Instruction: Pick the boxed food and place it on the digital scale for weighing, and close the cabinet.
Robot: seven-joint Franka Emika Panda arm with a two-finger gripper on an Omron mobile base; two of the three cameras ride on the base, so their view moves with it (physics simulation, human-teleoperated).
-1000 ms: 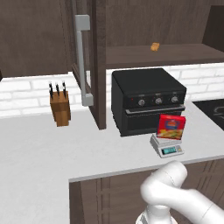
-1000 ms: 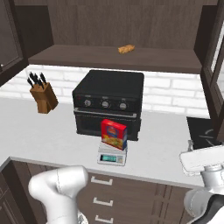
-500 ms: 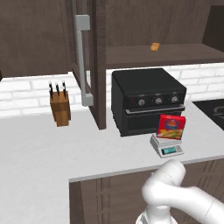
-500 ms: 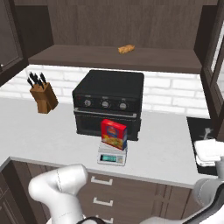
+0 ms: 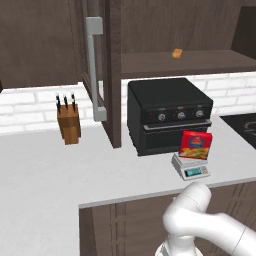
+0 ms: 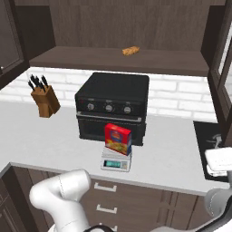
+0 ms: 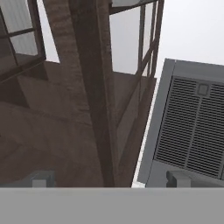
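Observation:
The boxed food [image 5: 196, 145] [image 6: 118, 138], red with a yellow picture, stands upright on the small light-grey digital scale [image 5: 190, 168] [image 6: 116, 161] in front of the black oven. The dark-brown cabinet door [image 5: 111, 75] stands open, seen edge-on with its grey bar handle [image 5: 94, 70]. In the hand view, my gripper [image 7: 109, 181] is open with nothing between its widely spread fingertips [image 7: 43, 178]. It points at a glass-panelled cabinet frame [image 7: 94, 87]. A glass door [image 6: 224, 72] rises at the right edge of the right base view, above the white hand [image 6: 220, 159].
A black oven [image 5: 167, 112] [image 6: 113, 106] sits at the back of the grey counter [image 5: 45, 170]. A knife block [image 5: 68, 123] [image 6: 44, 98] stands to its left. A tiny orange-tan lump [image 5: 177, 53] [image 6: 131, 50] lies on the shelf above. A grey vent grille [image 7: 192, 127] lies beside the cabinet frame.
The white hand at the right edge of the right base view has shifted a little up and to the right. The box, scale and cabinet door have stayed put.

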